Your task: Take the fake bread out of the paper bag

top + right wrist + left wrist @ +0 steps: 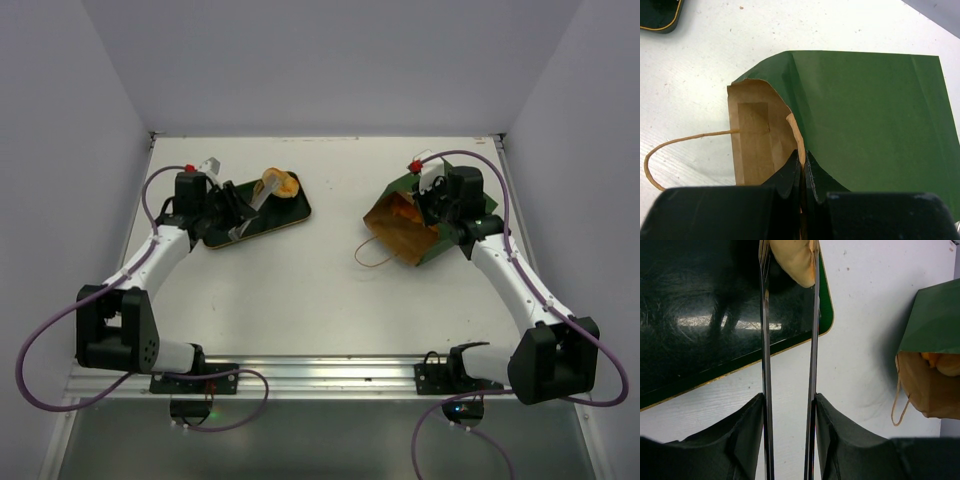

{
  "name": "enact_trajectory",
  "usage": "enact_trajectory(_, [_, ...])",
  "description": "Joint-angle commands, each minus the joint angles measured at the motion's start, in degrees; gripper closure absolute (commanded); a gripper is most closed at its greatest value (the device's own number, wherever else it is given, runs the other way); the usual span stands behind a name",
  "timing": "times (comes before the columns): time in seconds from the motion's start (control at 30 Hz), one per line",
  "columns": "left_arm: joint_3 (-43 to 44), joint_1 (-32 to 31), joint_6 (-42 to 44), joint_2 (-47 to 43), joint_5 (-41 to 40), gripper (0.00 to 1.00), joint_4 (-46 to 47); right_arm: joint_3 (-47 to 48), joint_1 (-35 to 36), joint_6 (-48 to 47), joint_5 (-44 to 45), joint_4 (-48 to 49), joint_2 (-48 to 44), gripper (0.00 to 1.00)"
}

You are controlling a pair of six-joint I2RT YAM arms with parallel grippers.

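left pincer [789, 251] gripping tongs at fake bread [793, 266], right pincer [803, 167] pinching paper bag [865, 115] rim

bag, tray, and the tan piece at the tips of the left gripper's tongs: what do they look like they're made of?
Paper bag: paper, matte green outside, brown kraft inside, with sharp creases; handle looks like twine. Tray: hard and glossy, mirror-like reflections; plastic or lacquered metal, can't tell. Tan bread piece: matte, smooth, rounded; probably foam or soft plastic.

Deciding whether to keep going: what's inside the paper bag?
An orange-golden bread piece shows at the mouth of the paper bag; deeper inside is covered by its green wall.
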Motion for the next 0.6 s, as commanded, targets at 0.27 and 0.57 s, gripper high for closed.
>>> enact_trajectory(0.27, [-0.5, 1.5, 3.9, -5.6, -0.9, 0.53, -3.0, 0.1, -0.4, 0.9, -0.8, 2.0, -2.4, 1.0])
enact_trajectory(0.57, [-3.4, 1.5, 4.5, -12.6, 3.2, 0.56, -5.6, 0.2, -0.5, 0.9, -1.1, 1.9, -2.3, 1.0])
